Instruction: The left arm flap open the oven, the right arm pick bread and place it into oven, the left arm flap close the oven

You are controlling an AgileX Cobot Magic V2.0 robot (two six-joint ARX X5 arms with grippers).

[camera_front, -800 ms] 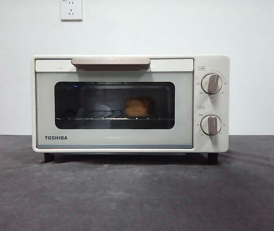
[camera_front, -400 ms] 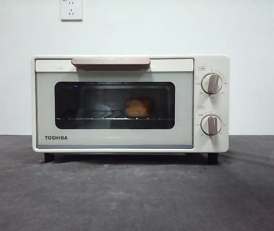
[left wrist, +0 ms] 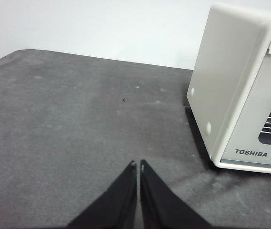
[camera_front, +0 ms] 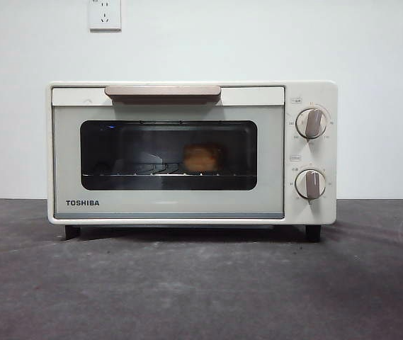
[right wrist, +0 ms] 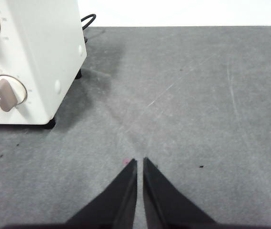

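The oven (camera_front: 191, 152) stands on the grey counter (camera_front: 201, 283) with its door shut. The bread (camera_front: 201, 159) lies inside on the rack, behind the glass. My left claw (left wrist: 137, 164) and my right claw (right wrist: 139, 161) hang over bare counter beside the oven, each with jaws pressed together, holding nothing.

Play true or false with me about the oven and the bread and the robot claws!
1. The oven door is shut. True.
2. The bread lies on the table in front of the oven. False: it sits inside, behind the glass window.
3. The left claw is gripping the door handle. False: it is over the bare table, beside the oven, holding nothing.
4. The right claw holds nothing. True.
5. The oven has two knobs. True.
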